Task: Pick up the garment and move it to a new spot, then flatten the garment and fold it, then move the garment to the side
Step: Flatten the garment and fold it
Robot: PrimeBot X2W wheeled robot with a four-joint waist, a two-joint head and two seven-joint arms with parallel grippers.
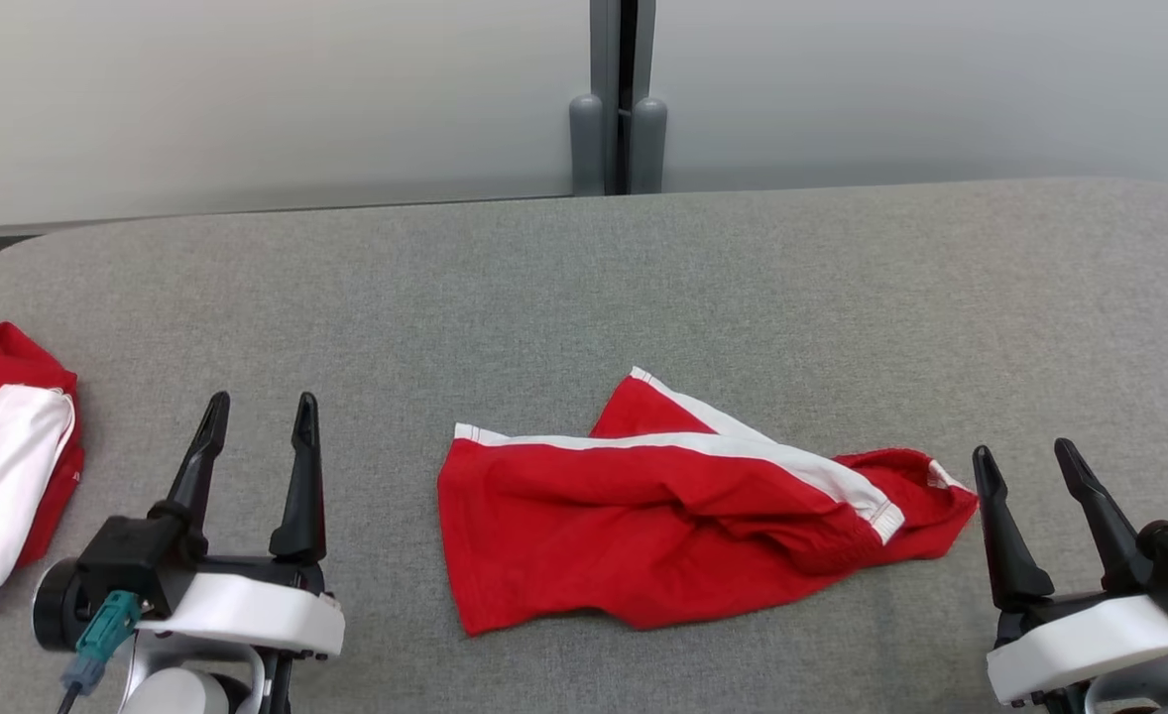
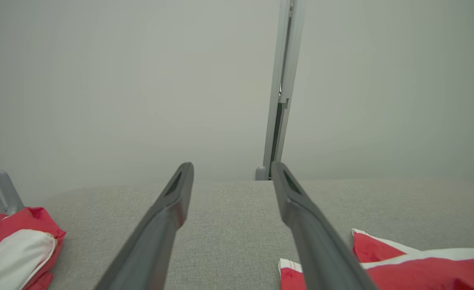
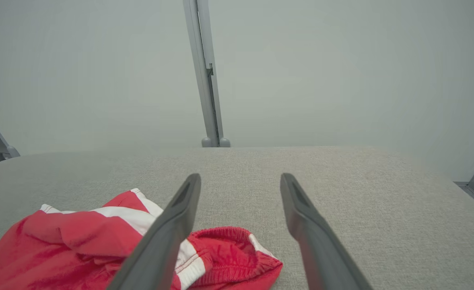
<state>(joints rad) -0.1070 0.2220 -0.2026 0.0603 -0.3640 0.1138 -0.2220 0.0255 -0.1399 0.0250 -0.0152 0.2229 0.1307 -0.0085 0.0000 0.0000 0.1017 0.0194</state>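
1. One red garment point(image 1: 683, 526), which looks like a pair of shorts with a white side stripe, lies rumpled on the grey cloth-covered table point(image 1: 584, 278). In the head view it is toward the front edge, a little right of centre.
2. Its left half lies fairly flat. The right end bunches into folds and finishes in a gathered waistband, and one white-trimmed corner points toward the back.
3. The left gripper point(image 1: 262, 402) sits at the lower left. Its fingers are spread wide with nothing between them, well apart from the garment's left edge.
4. The right gripper point(image 1: 1023, 448) sits at the lower right, fingers likewise parted and holding nothing. Its nearer finger is just beside the waistband end, and no contact is visible.
5. A second red-and-white garment point(image 1: 4, 456) lies by the table's left edge, partly cut off by the frame.
6. Bare grey cloth stretches from the red garment back to the rear edge and out to both sides. The table's back-left corner is rounded. A grey post point(image 1: 619, 99) stands behind the rear edge, between pale wall panels.
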